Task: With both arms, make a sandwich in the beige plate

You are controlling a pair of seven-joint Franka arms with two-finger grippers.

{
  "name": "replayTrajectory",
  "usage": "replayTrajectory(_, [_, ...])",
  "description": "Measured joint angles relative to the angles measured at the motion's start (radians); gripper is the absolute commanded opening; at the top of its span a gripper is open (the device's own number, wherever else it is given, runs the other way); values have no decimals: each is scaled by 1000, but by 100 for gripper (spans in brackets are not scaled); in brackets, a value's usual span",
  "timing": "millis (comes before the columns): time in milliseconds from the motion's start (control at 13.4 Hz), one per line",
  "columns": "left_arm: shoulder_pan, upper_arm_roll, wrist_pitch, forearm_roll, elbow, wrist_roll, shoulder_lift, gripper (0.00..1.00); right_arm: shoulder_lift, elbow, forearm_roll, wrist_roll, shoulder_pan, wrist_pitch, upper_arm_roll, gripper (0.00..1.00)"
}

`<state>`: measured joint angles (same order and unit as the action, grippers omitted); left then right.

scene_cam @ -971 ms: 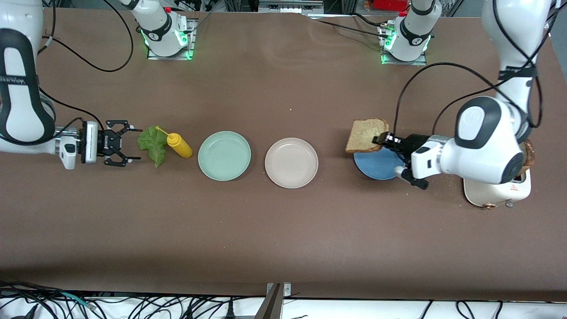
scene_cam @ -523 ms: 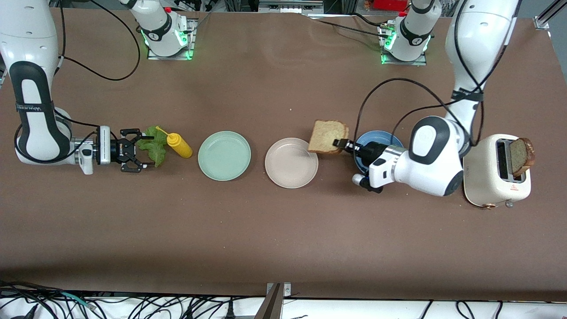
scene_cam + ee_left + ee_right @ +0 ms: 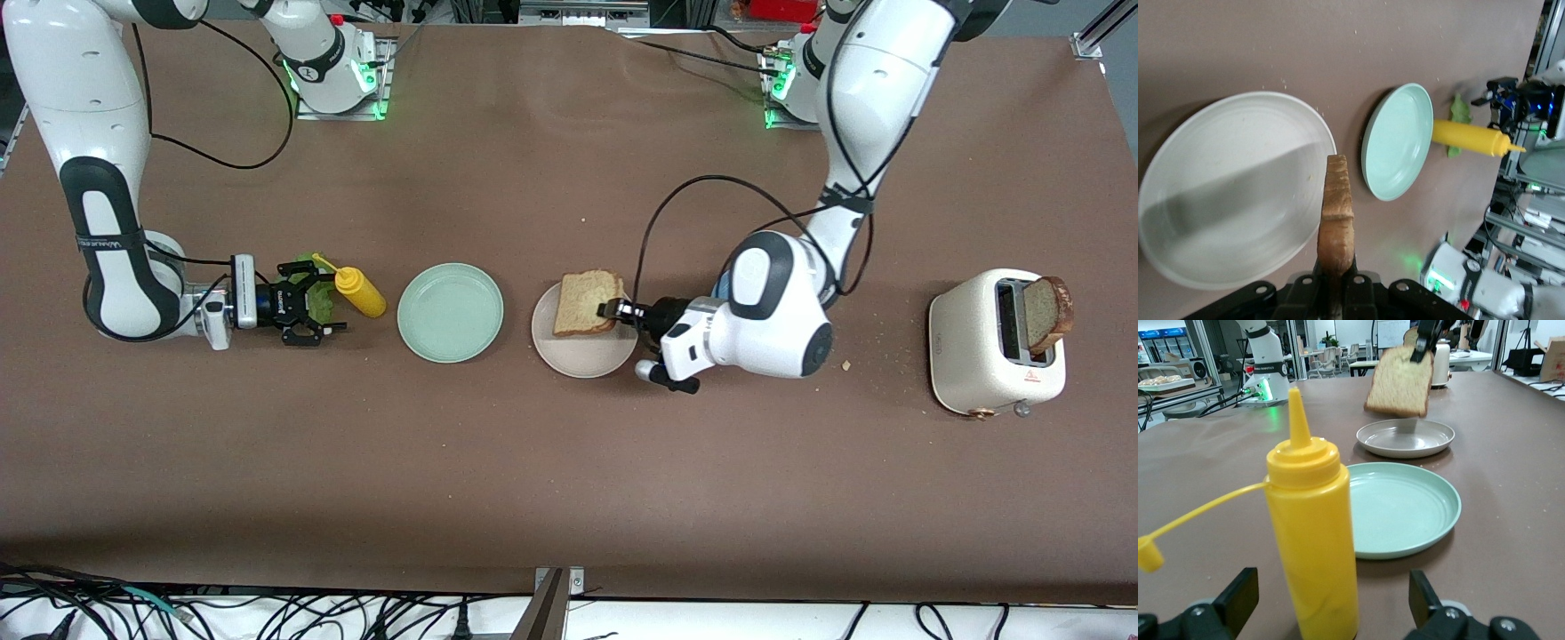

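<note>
L gripper (image 3: 613,311): clamped on bread slice (image 3: 587,302), over beige plate (image 3: 584,352).
R gripper (image 3: 308,302): jaws apart, around lettuce (image 3: 320,307), beside mustard bottle (image 3: 359,292).

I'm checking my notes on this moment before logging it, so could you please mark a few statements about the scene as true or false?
1. The left pincer grips a bread slice over the beige plate. True.
2. The bread slice lies flat on the mint-green plate. False: that plate holds nothing; the slice is in the air, held by one edge.
3. The right pincer is shut on the yellow bottle. False: it is open, at the lettuce beside the bottle.
4. Another bread slice stands in the toaster. True.
</note>
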<state>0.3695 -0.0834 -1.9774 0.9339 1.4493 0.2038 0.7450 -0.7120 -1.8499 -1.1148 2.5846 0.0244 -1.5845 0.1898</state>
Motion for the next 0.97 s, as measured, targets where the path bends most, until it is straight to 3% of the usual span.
replayTrajectory(299, [14, 4, -33, 2, -3, -2, 34, 0, -10, -4, -17, 1, -2, 7, -33, 99])
replayTrajectory(374, [14, 5, -36, 2, -4, -2, 38, 0, -17, -7, -19, 1, -2, 9, -34, 86])
replayTrajectory(523, [13, 6, -41, 2, -4, -2, 43, 42, -28, -8, -25, 1, 0, 18, -34, 34])
replayTrajectory(598, [13, 6, -41, 2, -4, -2, 45, 53, -31, -8, -27, 1, 0, 24, -34, 11])
replayTrajectory(672, [13, 6, -41, 2, -4, -2, 47, 61, -31, -8, -28, 1, 2, 29, -33, 0])
replayTrajectory(971, [13, 8, -42, 2, -4, -2, 52, 67, -31, -8, -32, 1, 6, 36, -32, 0])
